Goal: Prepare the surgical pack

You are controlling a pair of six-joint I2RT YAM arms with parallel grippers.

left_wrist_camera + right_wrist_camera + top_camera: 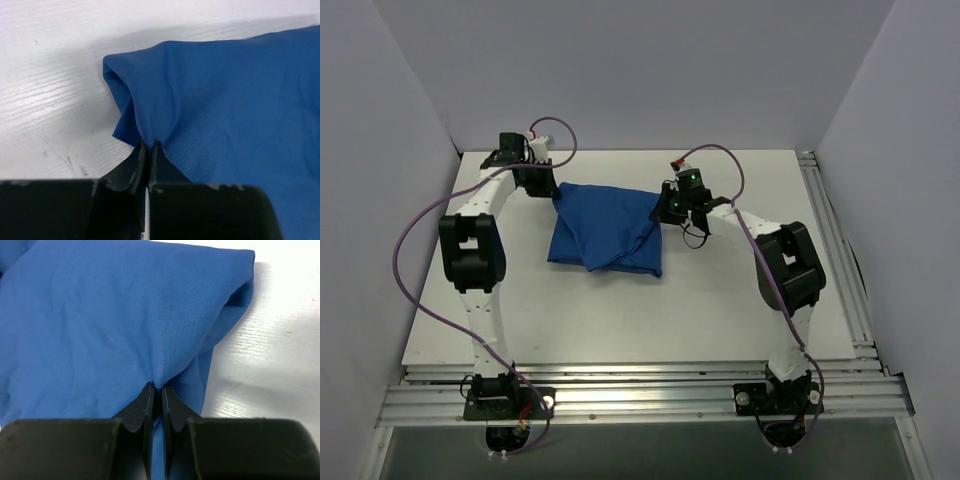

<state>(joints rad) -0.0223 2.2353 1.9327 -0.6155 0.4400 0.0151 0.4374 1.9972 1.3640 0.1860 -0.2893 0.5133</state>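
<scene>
The white bench [720, 310] carries the surgical pack [607, 232] about in its middle, a little toward the far side. The pack is a royal-blue sheet folded over into a loose parcel, and what is inside it is hidden. At the parcel's far left corner the left hand [148, 145] is clamped tight on a pinch of the blue fabric. At the far right corner the right hand [156, 386] grips a fold in the same way. The fabric puckers to a point at each pair of fingertips.

Folded blue cloth parcel [606, 236], mid-table
</scene>
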